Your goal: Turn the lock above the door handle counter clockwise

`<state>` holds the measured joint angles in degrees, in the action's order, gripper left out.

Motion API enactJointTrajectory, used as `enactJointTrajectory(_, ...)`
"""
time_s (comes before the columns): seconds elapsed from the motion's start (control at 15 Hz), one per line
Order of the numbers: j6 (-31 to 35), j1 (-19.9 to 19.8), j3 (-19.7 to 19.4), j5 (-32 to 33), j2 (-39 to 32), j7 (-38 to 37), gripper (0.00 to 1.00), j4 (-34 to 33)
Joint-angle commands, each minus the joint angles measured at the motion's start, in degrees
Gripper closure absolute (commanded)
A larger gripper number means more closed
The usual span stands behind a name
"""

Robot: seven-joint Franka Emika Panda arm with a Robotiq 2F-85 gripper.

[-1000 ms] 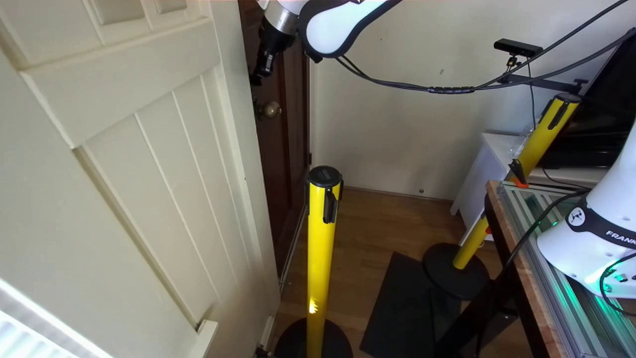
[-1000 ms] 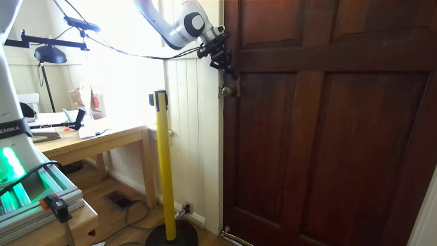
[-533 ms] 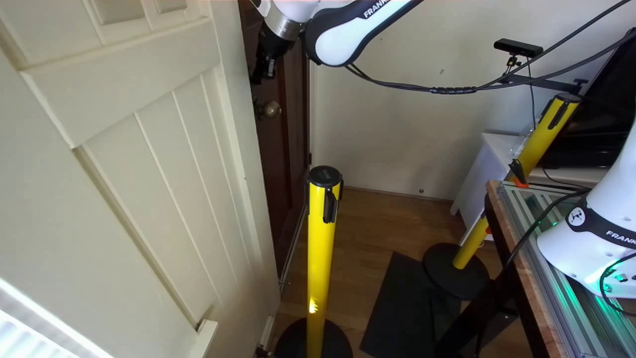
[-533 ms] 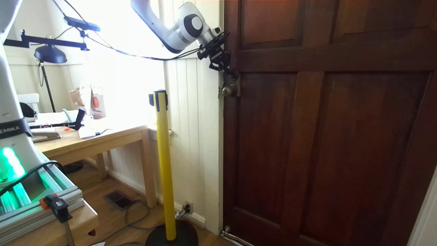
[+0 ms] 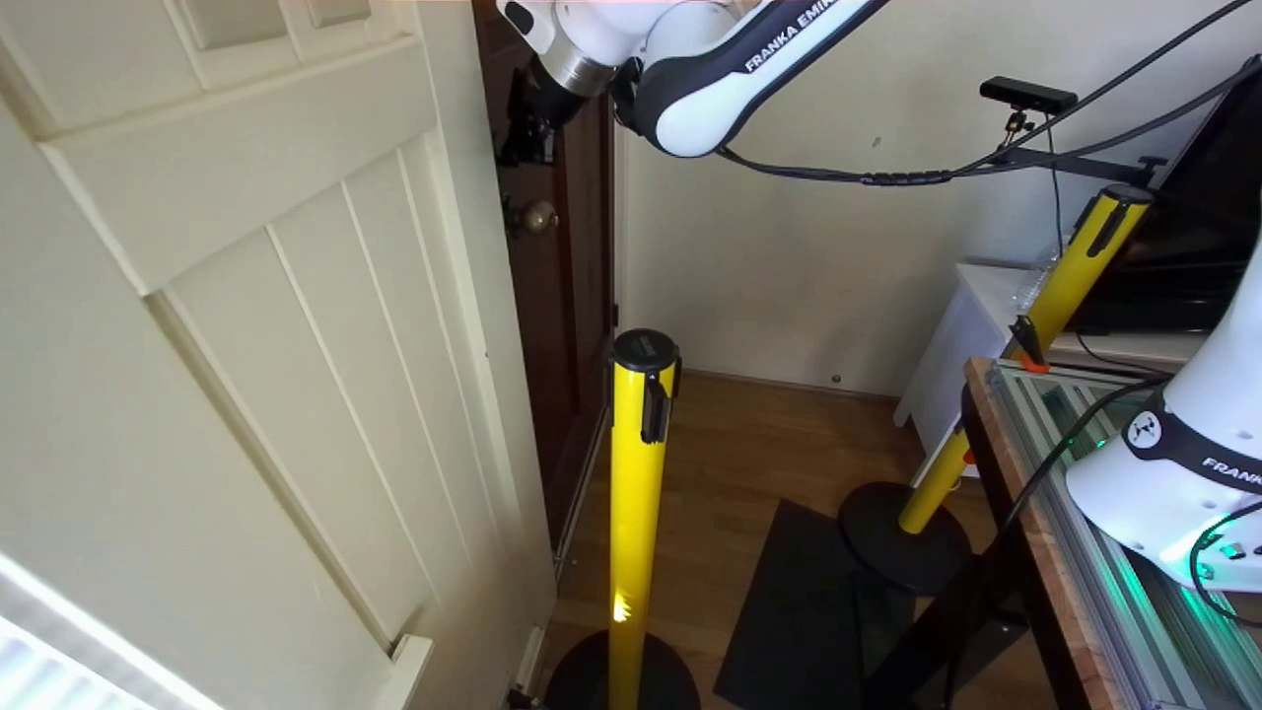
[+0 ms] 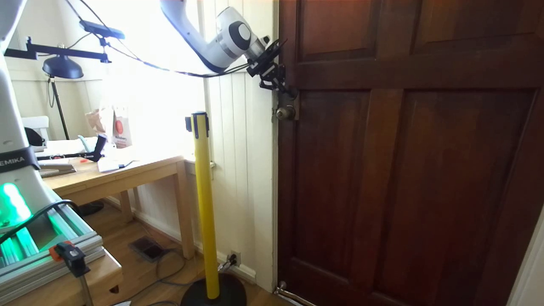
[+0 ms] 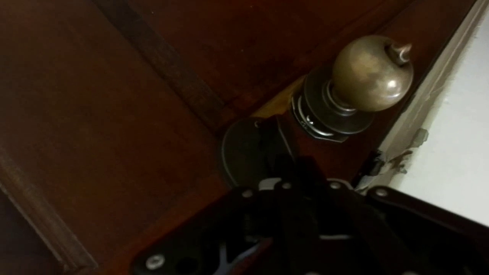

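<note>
The lock shows in the wrist view as a dark round plate (image 7: 244, 152) on the brown door (image 7: 114, 133). Its small turning part is hidden in the dark at my fingertips. The round brass door handle (image 7: 370, 74) stands beside it; it shows below the gripper in both exterior views (image 5: 538, 217) (image 6: 285, 112). My gripper (image 7: 295, 162) has its fingers drawn close together at the lock, seemingly around its turning part; the tips are very dark. In both exterior views the gripper (image 5: 515, 158) (image 6: 288, 89) is at the door just above the handle, tilted downward.
A white door frame (image 6: 264, 170) stands close beside the lock. A yellow post (image 5: 639, 493) with a black top stands in front of the door. Cables (image 5: 818, 176) hang from the arm. A wooden table (image 6: 148, 170) stands by the window.
The arm and wrist have swung and sunk a little, down and to the right in an exterior view, tilting the gripper. The fingertips stay at nearly the same spot on the door.
</note>
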<state>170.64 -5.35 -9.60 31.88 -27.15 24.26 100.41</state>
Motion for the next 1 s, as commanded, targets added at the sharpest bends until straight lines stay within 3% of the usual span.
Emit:
enactJointTrajectory(0.0,-4.4,6.2,-2.5,5.5,3.6,-2.4,0.6,8.4)
enactJointTrajectory(0.13,-9.8,4.9,0.3,3.8,5.9,-0.4,0.46,8.3)
enactJointTrajectory(0.33,-19.9,1.9,5.0,-4.6,10.0,0.8,0.24,8.7)
enactJointTrajectory(0.53,-26.8,-1.1,5.5,-13.4,13.9,2.0,0.03,8.5)
enactJointTrajectory(0.73,-35.4,-4.4,4.1,-20.2,17.2,3.2,0.0,6.9)
enactJointTrajectory(0.93,-48.9,-7.5,2.2,-26.0,20.0,6.2,0.0,3.6)
